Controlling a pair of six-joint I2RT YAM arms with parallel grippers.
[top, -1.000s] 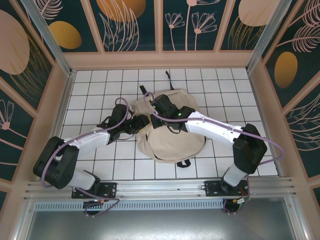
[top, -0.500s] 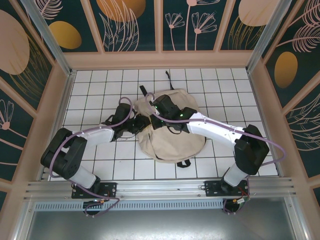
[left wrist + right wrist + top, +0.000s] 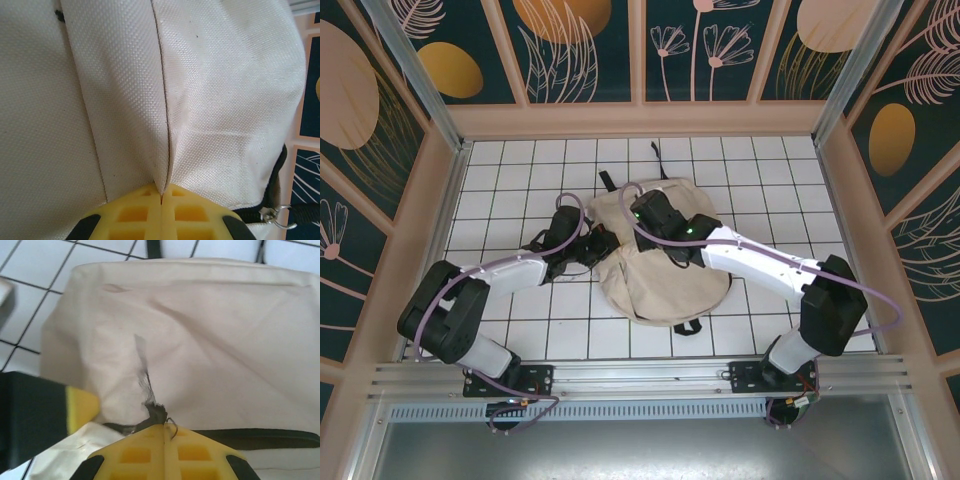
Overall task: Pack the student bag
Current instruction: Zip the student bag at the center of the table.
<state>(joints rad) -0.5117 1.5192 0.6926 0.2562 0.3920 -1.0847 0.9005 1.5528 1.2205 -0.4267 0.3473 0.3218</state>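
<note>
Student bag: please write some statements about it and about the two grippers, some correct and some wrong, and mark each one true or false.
1. The student bag lies on the white tiled table between the two arms. True.
2. The left gripper is wide open above the bag. False: it is shut and pinches a fold of the beige fabric.
3. The right gripper is shut on a small dark piece of the bag, next to the black zipper line. True.
4. The bag is red with white straps. False: it is beige, and its straps are black.
</note>
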